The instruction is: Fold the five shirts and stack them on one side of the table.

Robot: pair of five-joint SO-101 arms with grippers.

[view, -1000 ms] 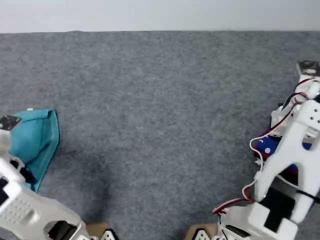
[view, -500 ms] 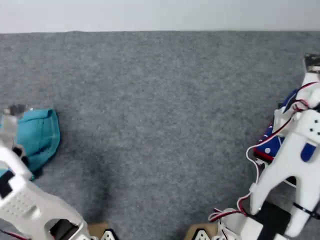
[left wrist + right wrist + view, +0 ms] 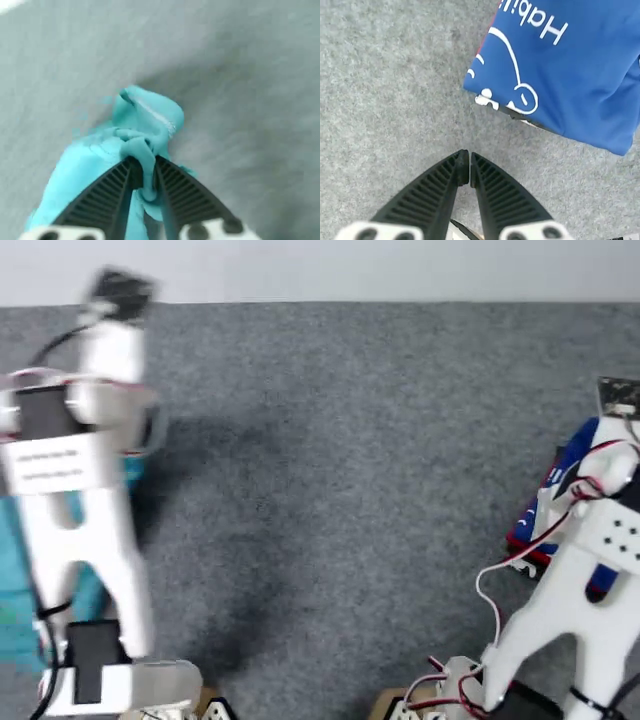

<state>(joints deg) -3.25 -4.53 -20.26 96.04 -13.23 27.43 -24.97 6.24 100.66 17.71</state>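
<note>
A teal shirt (image 3: 147, 122) hangs bunched from my left gripper (image 3: 144, 167), which is shut on a fold of it above the grey mat. In the high view the left arm (image 3: 75, 460) stands raised at the left, with teal cloth (image 3: 14, 585) showing beneath and beside it. A folded blue shirt (image 3: 570, 65) with white print tops a small pile at the right edge (image 3: 574, 454); red and white layers peek out under it. My right gripper (image 3: 469, 161) is shut on nothing, over bare mat just beside the blue shirt's corner.
Grey mat (image 3: 340, 470) covers the table, with wide free room across the middle. A pale wall runs along the far edge. The right arm (image 3: 590, 570) and its loose cables stand over the pile at the right.
The left arm has swung up and toward the far side, lifting the teal shirt off the mat. The right arm has shifted slightly, uncovering more of the blue shirt.
</note>
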